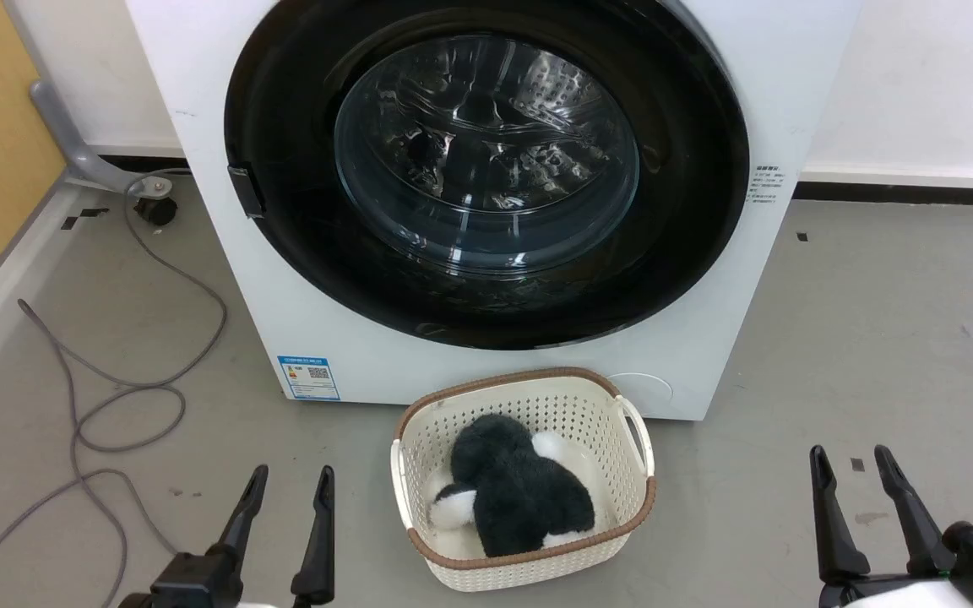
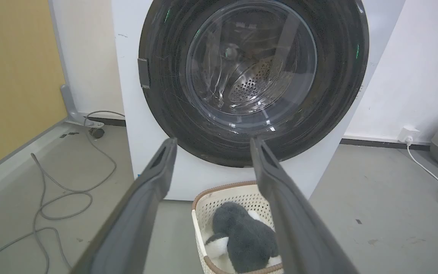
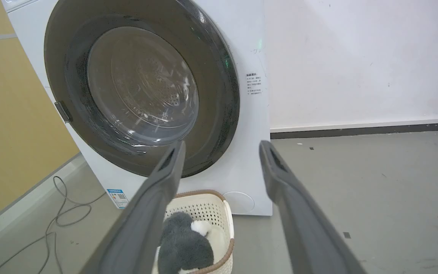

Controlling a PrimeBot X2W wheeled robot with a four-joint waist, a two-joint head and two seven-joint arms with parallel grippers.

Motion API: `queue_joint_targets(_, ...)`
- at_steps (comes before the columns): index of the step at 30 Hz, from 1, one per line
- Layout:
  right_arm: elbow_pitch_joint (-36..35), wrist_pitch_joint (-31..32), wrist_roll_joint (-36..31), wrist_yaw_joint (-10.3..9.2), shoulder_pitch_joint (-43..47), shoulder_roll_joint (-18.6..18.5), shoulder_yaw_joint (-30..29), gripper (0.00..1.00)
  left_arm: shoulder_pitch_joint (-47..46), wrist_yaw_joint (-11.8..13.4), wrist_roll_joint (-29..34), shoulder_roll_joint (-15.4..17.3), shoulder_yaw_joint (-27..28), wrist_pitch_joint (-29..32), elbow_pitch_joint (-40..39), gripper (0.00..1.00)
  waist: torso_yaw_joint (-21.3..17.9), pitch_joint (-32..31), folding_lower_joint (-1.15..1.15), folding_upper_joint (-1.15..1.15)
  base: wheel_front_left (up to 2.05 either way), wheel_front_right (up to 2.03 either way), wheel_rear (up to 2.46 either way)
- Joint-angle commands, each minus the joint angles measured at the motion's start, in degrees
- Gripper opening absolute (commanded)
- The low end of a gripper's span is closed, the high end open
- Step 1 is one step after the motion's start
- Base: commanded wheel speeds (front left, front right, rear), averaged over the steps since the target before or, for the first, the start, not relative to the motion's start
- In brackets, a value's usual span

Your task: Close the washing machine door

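Head view: washing machine door flush, left claw and right claw spread.

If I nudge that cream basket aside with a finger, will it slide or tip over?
Probably slides: the basket looks like thin perforated plastic, likely light, standing flat on the smooth grey floor. Pushed high at its brown rim it might tip instead, since the plush toy inside likely adds little weight. The walls may flex a bit.
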Motion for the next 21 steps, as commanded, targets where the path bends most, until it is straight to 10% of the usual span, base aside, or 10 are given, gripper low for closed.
queue_joint_targets(1,-0.3,-0.4,-0.2,-0.03,0.8,0.3,0.0,1.0,0.9,0.3,0.4,0.1,0.0,-0.2,-0.2,1.0,0.0,0.0,0.01,0.0,0.0,0.0,0.0)
queue_joint_targets(15,0.7,-0.9,-0.5,-0.03,1.7,0.6,0.7,1.0,1.1,0.5,1.2,0.3,-0.7,-0.2,-0.1,1.0,0.7,0.2,0.01,0.0,0.0,0.0,0.0)
queue_joint_targets(16,0.6,-0.8,-0.4,0.01,1.1,0.3,0.7,0.0,0.7,0.5,1.0,0.1,-0.7,0.0,0.0,0.0,0.7,0.2,0.01,0.0,0.0,0.0,0.0)
queue_joint_targets(21,0.6,-0.6,-0.6,0.01,0.9,0.3,0.7,0.0,0.6,0.6,1.1,0.0,-0.7,0.3,0.0,0.0,0.6,0.2,0.01,0.0,0.0,0.0,0.0)
